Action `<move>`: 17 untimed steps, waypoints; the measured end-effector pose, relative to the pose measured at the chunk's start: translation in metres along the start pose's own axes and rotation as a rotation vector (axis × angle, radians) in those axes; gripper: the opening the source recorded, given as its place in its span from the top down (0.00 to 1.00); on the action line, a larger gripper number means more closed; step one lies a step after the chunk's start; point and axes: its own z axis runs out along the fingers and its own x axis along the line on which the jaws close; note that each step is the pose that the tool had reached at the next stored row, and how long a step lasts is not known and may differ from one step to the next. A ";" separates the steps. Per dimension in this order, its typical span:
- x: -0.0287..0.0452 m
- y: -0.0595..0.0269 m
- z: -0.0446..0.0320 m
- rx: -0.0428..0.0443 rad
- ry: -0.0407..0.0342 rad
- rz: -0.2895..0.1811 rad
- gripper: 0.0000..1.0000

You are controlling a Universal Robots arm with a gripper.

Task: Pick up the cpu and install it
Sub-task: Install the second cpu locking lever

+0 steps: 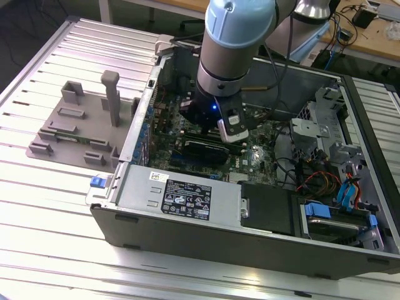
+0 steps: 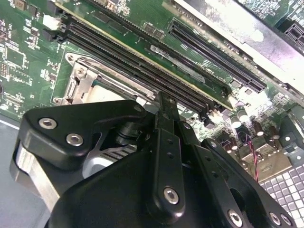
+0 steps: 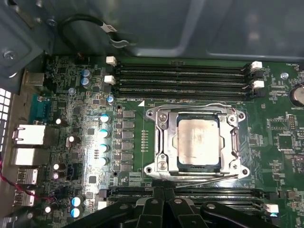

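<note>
The cpu (image 3: 198, 144) is lying flat inside the metal-framed socket (image 3: 158, 142) on the motherboard (image 3: 128, 142), silver top facing up, its edges running parallel to the frame; judging by that, the seating itself is looking finished or nearly so. The gripper (image 3: 164, 209) is hovering just beside the socket, across the memory slots (image 3: 180, 76) from the case wall, and nothing is showing between the fingers (image 2: 164, 142), which are sitting close together in the second wrist view; whether they are fully closed I cannot tell for certain, as the gripper's own body is blocking the tips. To do this step well, the arm should be staying square above the socket and keeping any pressure light, since a skewed chip could be bending the contacts beneath. In the exterior view the arm is reaching down into the open computer case (image 1: 187, 231) lying on the bench (image 1: 56, 206). As for writing, the black label (image 1: 186, 199) on the power supply is carrying print too small to make out.
</note>
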 end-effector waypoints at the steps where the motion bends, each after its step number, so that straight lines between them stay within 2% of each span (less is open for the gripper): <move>1: 0.0006 -0.0002 0.0010 -0.0014 -0.0003 0.001 0.89; 4: 0.0031 -0.0007 0.0032 -0.0095 -0.0024 0.003 0.89; 8: 0.0042 -0.0009 0.0043 -0.0366 -0.0065 0.006 0.89; 13: 0.0052 -0.0020 0.0096 -0.0503 -0.0085 0.013 0.89; 17: 0.0053 -0.0027 0.0133 -0.0695 -0.0101 0.019 0.89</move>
